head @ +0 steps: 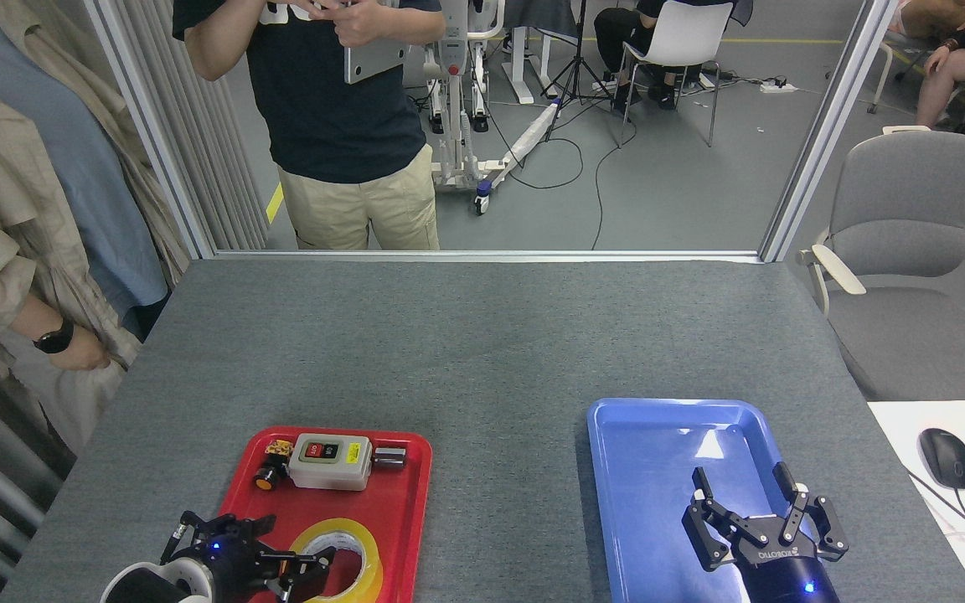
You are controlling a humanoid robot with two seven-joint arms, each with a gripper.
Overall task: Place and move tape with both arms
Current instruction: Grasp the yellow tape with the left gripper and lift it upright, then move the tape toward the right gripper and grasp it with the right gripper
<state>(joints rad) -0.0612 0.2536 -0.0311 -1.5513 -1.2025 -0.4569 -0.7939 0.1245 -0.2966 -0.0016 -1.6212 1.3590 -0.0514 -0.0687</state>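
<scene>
Here, the left gripper (252, 557) hovers low over the red tray (403, 502), fingers spread, empty, just at nine o'clock of the tape (340, 565). The tape lies flat in the tray's near half. It looks light, stiff and slick; pinching across its rim and core seems safest. At three o'clock, the right gripper (763, 523) hangs open above the blue tray (642, 452).

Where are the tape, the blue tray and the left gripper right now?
tape (368, 559), head view, on its yellow outer band.
blue tray (667, 405), head view, on its far rim.
left gripper (269, 557), head view, midway between its fingertips.
</scene>
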